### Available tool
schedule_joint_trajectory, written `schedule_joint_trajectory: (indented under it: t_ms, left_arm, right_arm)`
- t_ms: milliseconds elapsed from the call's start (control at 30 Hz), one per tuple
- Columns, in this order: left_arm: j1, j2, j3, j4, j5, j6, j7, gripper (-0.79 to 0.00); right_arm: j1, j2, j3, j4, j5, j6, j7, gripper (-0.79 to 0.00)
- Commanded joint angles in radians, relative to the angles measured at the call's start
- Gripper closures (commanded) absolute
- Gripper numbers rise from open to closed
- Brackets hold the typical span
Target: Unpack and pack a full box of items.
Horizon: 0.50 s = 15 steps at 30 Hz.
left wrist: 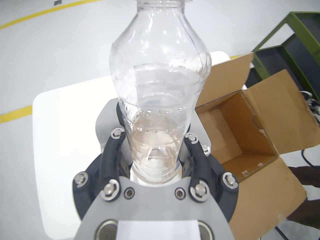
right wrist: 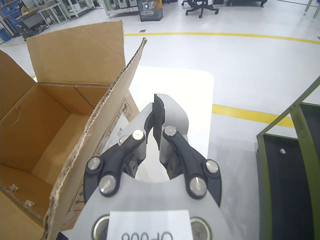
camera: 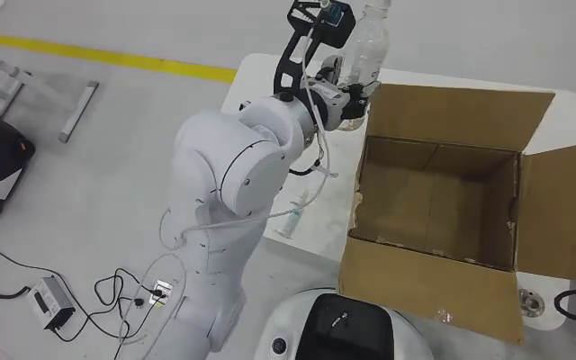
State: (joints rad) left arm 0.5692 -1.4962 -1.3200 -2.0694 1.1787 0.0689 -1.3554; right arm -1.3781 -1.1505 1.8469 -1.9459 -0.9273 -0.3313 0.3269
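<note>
One arm, the left, stands over the left part of the table (camera: 310,202). Its left gripper (left wrist: 154,137) is closed round the lower end of a clear plastic bottle (left wrist: 160,76). The dark fingers (left wrist: 113,148) press on either side near the base, which sits back towards the palm. The bottle's long axis runs straight out from the gripper, with the capped neck at the far end. It is raised off the table, just beside the far left corner of the cardboard box (camera: 423,288).

A slim pale item (camera: 295,214) lies on the table on the near side of the gripper, left of the box. The box stands with its flaps up, and its open mouth lies to the right of the bottle. Inside I see bare cardboard and a few torn scraps.

Right of the box, just beside its raised flap, the right gripper (right wrist: 156,112) hangs with its fingers nearly together and nothing between them.

By my judgement the left arm is much the nearer, and any move of the bottle into the box would carry it rightward over the left wall.
</note>
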Motion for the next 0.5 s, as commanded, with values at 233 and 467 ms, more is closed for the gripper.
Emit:
schedule_joint_trajectory:
  t_ms: [233,467]
  left_arm:
    - [-0.058,-0.024,0.151,0.139,-0.229,0.14,-0.045,0.0]
    - [-0.01,-0.025,0.143,0.171,-0.355,0.232,-0.072,0.0]
  right_arm:
    - [0.0,0.0,0.0,0.0,0.0,0.0,0.0,0.0]
    - [0.0,0.0,0.0,0.0,0.0,0.0,0.0,0.0]
